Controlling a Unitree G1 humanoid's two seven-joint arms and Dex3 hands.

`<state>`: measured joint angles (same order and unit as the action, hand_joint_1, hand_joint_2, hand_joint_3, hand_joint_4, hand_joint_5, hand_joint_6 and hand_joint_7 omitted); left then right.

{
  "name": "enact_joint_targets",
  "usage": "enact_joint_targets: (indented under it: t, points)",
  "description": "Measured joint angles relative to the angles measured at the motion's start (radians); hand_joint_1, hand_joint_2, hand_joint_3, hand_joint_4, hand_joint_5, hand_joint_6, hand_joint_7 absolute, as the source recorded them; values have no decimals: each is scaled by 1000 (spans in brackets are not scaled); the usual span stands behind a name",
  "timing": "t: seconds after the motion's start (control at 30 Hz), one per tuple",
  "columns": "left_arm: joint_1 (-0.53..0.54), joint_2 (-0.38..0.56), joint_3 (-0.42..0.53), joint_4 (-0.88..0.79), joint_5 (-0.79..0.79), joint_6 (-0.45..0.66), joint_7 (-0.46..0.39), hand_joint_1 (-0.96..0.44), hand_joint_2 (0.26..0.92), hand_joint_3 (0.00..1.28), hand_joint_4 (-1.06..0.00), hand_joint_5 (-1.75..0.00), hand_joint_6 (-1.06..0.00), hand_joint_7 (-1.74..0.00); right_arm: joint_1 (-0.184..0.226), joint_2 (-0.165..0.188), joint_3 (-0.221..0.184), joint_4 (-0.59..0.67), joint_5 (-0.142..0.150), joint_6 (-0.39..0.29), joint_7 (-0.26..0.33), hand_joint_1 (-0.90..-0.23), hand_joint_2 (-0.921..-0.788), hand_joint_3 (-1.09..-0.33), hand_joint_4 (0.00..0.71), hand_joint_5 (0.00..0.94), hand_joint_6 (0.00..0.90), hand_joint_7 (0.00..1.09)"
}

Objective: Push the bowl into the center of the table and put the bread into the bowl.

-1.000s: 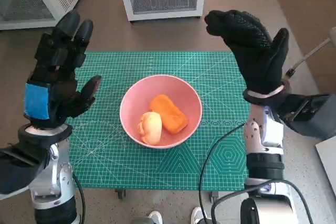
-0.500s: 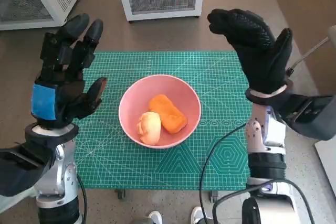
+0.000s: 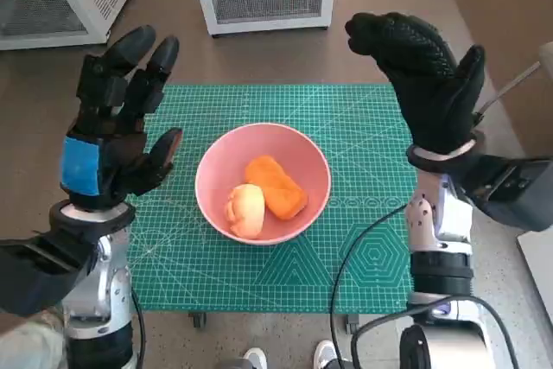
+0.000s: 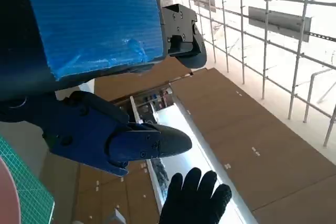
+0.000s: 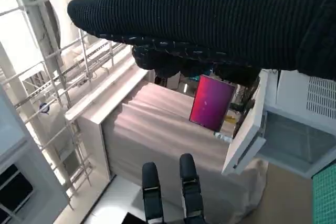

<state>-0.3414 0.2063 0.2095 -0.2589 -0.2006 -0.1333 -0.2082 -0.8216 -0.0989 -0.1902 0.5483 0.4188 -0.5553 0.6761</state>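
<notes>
Since the pink bowl [image 3: 263,182] sits between the two raised hands, roughly at the middle of the green cutting mat [image 3: 363,248] that covers the table, and holds both an orange loaf of bread [image 3: 276,186] and a paler round roll [image 3: 246,211] lying against it, the task looks finished, and I judge that the next move calls for no more than lowering the arms. Beyond the bowl, the left hand [image 3: 117,123] and the gloved right hand [image 3: 423,84] hover above the mat's sides, fingers spread, grasping nothing.
</notes>
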Motion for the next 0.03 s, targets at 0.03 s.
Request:
enact_joint_targets:
  t: [0.03]
  points:
    - [-2, 0, 0, 4, 0, -1, 0, -654, 921, 401, -349, -8, -89, -623, 0, 0, 1, 0, 0, 0, -1, -623, -921, -581, 275, 6, 407, 15]
